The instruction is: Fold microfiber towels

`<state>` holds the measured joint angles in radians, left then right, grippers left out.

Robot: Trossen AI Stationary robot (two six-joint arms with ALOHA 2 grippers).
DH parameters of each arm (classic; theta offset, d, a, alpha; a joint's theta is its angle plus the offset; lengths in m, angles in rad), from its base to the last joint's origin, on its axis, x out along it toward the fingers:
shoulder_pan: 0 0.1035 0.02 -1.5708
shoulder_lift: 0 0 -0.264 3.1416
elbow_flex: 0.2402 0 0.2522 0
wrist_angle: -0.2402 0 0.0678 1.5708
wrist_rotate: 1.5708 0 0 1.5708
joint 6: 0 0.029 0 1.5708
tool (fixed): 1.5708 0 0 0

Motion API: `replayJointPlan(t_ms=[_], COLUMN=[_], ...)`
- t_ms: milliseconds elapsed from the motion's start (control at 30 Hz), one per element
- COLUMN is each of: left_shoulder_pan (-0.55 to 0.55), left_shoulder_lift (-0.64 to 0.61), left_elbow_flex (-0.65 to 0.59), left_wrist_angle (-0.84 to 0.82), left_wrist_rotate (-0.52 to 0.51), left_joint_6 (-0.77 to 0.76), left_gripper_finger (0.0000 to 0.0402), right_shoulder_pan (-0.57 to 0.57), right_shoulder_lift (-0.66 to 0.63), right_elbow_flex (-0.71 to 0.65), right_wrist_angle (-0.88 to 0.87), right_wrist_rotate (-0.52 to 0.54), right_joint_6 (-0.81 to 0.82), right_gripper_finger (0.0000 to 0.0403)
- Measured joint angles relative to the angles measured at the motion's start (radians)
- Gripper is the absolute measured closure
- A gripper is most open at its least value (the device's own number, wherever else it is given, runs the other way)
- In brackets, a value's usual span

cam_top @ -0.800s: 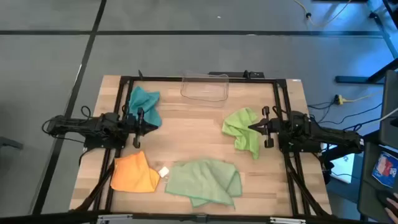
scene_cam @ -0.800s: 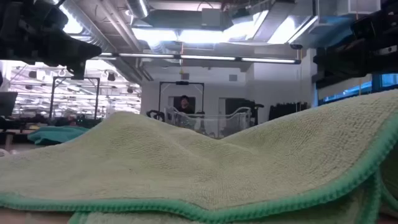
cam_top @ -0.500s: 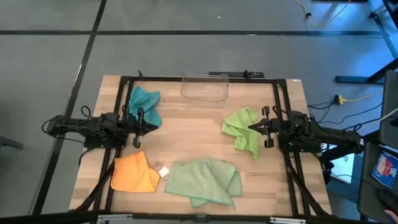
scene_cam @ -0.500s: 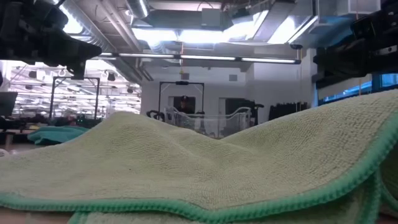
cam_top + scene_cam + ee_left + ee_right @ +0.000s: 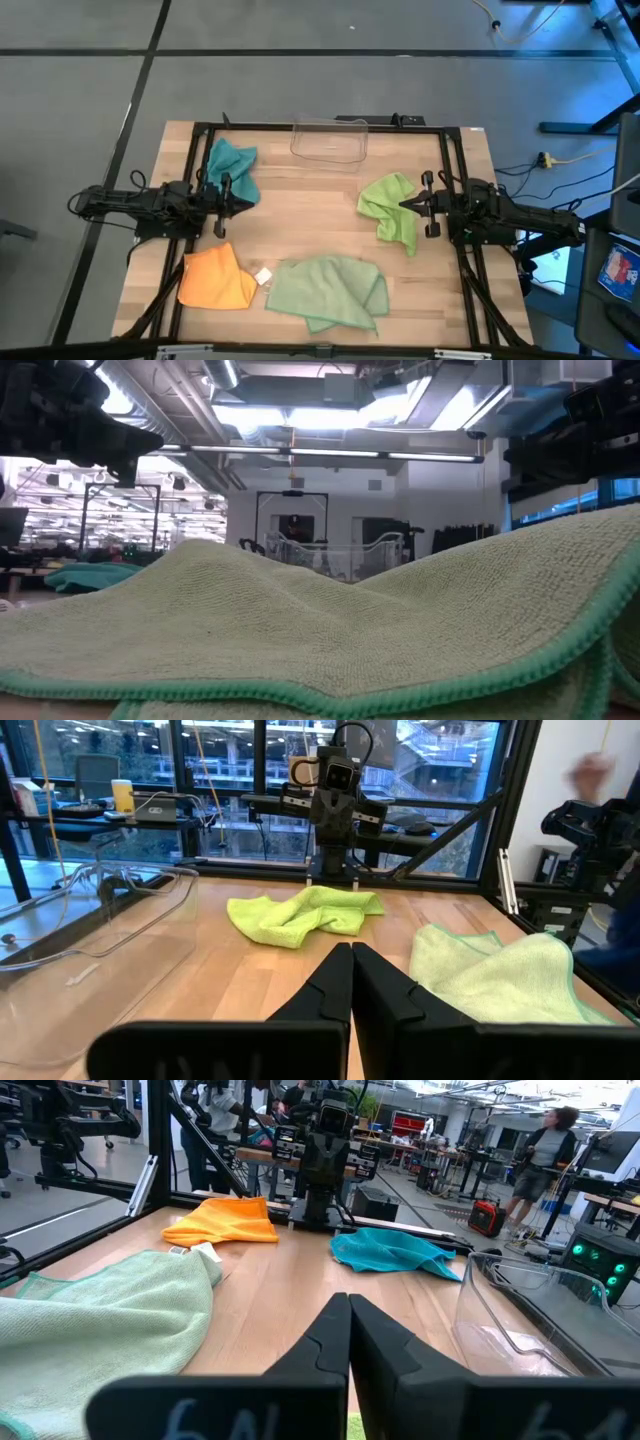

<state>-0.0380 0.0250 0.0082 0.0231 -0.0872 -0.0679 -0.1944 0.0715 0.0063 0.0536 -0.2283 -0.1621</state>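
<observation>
Lime towel [image 5: 389, 207] lies crumpled just left of your right claw [image 5: 407, 204] — shut, empty — nearer it than the left claw [image 5: 248, 203], also shut.

Teal towel [image 5: 232, 163]: solid teal. Orange towel [image 5: 215, 280]: solid orange, white tag at one corner. Lime green towel [image 5: 390, 205]: solid bright yellow-green. Sage towel [image 5: 328, 290]: pale green, darker green edging. Desk [image 5: 310, 205]: light wood grain, black frame. Bin [image 5: 329, 141]: clear.
</observation>
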Motion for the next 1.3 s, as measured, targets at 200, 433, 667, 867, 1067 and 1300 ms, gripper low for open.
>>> replayJointPlan(t_ms=[200,433,667,867,1067,1300], left_shoulder_pan=[0.000,0.000,0.000,0.000,0.000,0.000], left_shoulder_lift=[0.000,0.000,0.000,0.000,0.000,0.000], left_elbow_flex=[0.000,0.000,0.000,0.000,0.000,0.000], left_wrist_angle=[0.000,0.000,0.000,0.000,0.000,0.023], left_wrist_rotate=[0.000,0.000,0.000,0.000,0.000,0.000], left_joint_6=[0.000,0.000,0.000,0.000,0.000,0.036], left_gripper_finger=[0.0401,0.0401,0.0401,0.0401,0.0401,0.0401], right_shoulder_pan=[0.000,0.000,0.000,0.000,0.000,0.000], right_shoulder_lift=[0.000,0.000,0.000,0.000,0.000,0.000], right_elbow_flex=[0.000,0.000,0.000,0.000,0.000,0.000], right_wrist_angle=[0.000,0.000,0.000,0.000,0.000,0.002], right_wrist_rotate=[0.000,0.000,0.000,0.000,0.000,0.000], right_joint_6=[0.000,0.000,0.000,0.000,0.000,0.022], right_gripper_finger=[0.0395,0.0395,0.0395,0.0395,0.0395,0.0395])
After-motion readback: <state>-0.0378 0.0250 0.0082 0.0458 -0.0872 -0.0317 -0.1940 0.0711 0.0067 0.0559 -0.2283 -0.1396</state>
